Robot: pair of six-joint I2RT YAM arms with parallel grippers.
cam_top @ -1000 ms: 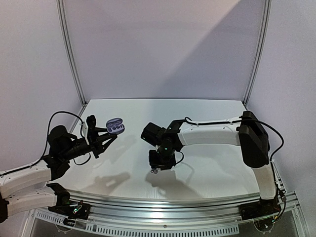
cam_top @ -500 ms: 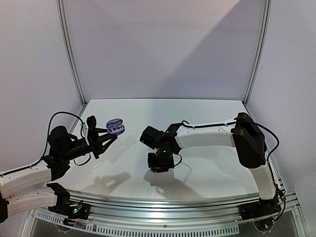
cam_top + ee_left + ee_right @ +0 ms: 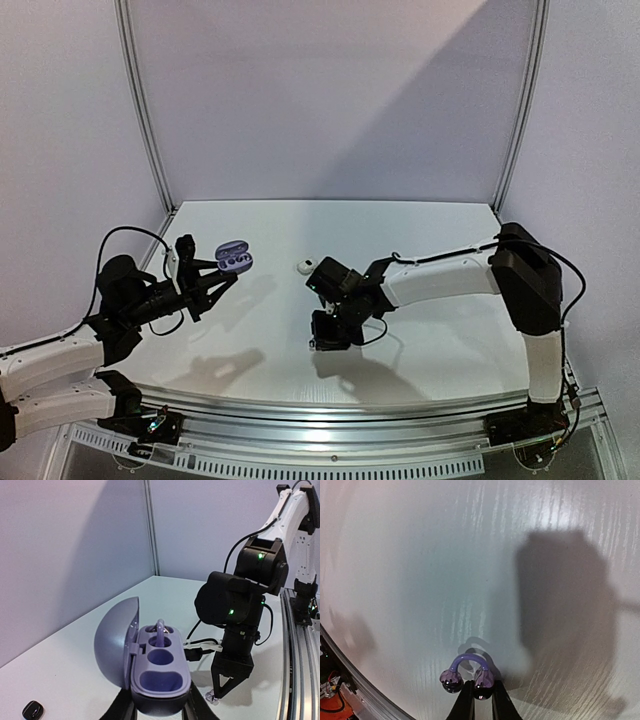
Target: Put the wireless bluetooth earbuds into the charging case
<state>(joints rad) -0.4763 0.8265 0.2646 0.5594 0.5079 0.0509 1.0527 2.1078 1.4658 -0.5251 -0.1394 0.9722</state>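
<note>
Open purple charging case [image 3: 160, 680] clamped in left gripper [image 3: 226, 274], raised over counter [image 3: 430, 230] at left; one earbud [image 3: 160, 630] seated in far slot. Centre: right gripper [image 3: 481, 689] closed on second earbud [image 3: 468, 657], low at counter.

High rear camera and close wrist cameras share the table [image 3: 420, 225].
</note>
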